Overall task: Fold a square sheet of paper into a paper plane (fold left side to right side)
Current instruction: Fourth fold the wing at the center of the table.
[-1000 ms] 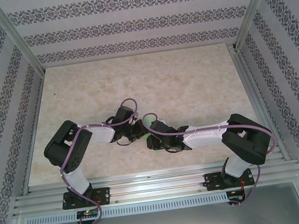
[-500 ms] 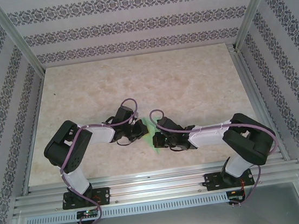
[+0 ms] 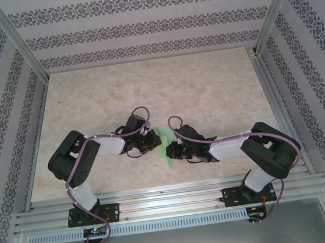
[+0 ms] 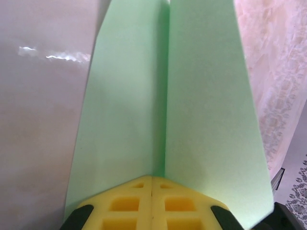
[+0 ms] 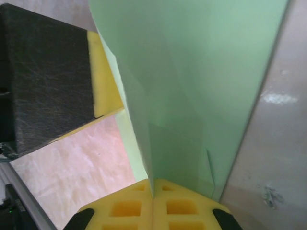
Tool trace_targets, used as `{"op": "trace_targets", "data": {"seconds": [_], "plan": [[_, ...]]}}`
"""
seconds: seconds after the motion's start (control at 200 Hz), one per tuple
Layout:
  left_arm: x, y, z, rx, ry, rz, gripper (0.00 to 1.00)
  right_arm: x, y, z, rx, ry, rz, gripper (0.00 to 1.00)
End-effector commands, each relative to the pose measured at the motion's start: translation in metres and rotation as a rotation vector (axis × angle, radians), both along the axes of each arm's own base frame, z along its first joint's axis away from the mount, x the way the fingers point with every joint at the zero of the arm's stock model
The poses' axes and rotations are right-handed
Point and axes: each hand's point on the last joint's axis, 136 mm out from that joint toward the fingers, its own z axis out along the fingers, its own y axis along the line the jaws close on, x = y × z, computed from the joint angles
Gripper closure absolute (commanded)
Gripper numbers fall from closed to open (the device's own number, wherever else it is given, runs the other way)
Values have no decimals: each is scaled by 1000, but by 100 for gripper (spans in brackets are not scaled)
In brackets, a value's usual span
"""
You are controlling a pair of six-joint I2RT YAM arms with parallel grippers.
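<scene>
Paper plane [image 4: 201,110] (plain mint-green) is clamped by left gripper [image 4: 152,178] and right gripper [image 5: 153,189] alike.

Bright, even light with soft shadows; white glare streaks the bench [image 4: 43,120] up-left of the fingers [image 4: 136,188], whose near edges blur.

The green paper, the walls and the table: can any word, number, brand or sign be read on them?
No text can be read.
green paper: plain, no print.
wallpaper: ornamental bands, no letters.
table: marbled surface, unmarked.
arm bases: too small to tell whether there is any label.
</scene>
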Motion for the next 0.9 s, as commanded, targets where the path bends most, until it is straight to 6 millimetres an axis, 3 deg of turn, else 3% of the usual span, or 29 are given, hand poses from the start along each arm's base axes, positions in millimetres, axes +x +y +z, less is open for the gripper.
{"op": "trace_targets", "data": {"seconds": [0.0,0.899], "plan": [[-14,15,-31,123,55,-4,96,2,6,12,95,-7,14,100],[-17,23,-40,173,64,-7,97,-1,-13,-11,167,69,-3,98]]}}
